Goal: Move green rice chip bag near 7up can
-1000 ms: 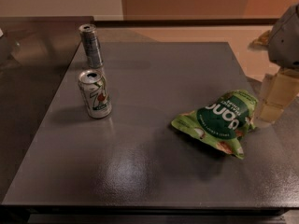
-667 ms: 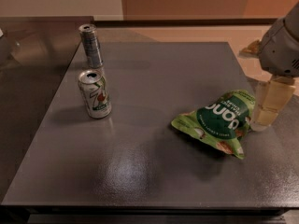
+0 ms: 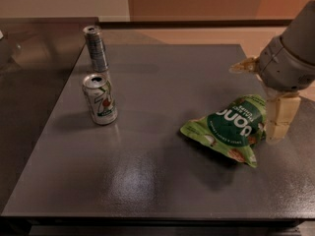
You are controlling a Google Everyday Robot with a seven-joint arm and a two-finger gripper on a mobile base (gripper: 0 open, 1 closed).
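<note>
The green rice chip bag (image 3: 230,127) lies flat on the dark table at the right, its dark-green round label facing up. The 7up can (image 3: 100,99) stands upright at the left, well apart from the bag. My gripper (image 3: 279,116) hangs down at the bag's right edge, its cream-coloured fingers right beside the bag's upper right corner. The grey arm housing (image 3: 290,58) is above it.
A taller, slimmer silver-grey can (image 3: 96,48) stands behind the 7up can near the table's far left corner. The dark table (image 3: 147,171) has its front edge near the bottom of the view. A darker counter (image 3: 29,82) lies to the left.
The arm has shifted left and slightly down, bringing the gripper closer to the bag's right edge. The bag and both cans have not moved.
</note>
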